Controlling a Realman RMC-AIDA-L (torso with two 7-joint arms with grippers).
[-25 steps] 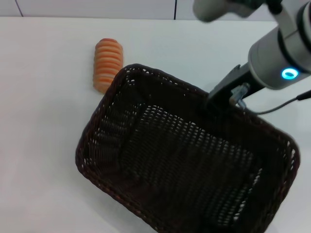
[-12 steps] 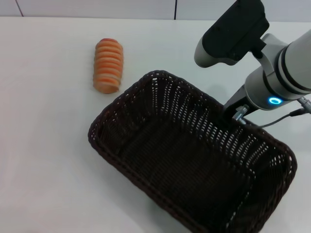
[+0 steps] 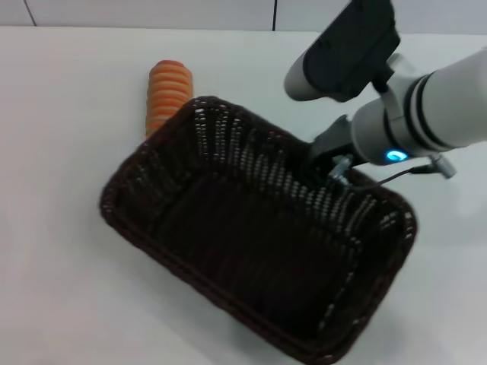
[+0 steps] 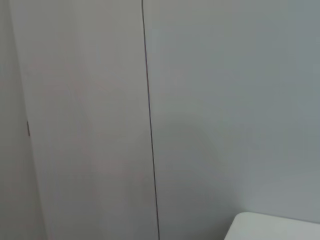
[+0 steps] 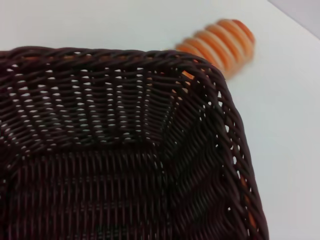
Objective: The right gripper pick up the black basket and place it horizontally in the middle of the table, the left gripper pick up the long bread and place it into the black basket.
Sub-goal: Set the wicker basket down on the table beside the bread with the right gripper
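The black basket (image 3: 251,243) is held slanted just over the white table (image 3: 61,251), from the near edge up toward the middle. The right gripper (image 3: 323,163) is at the basket's far rim; its jaws are closed on it. The long bread (image 3: 166,95) lies behind the basket's far left corner, partly hidden by it.

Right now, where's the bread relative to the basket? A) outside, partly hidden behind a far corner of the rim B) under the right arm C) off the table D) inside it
A. In the head view the bread lies on the table outside the basket, its near end hidden behind the rim's far corner; the right wrist view shows it beyond that corner too.
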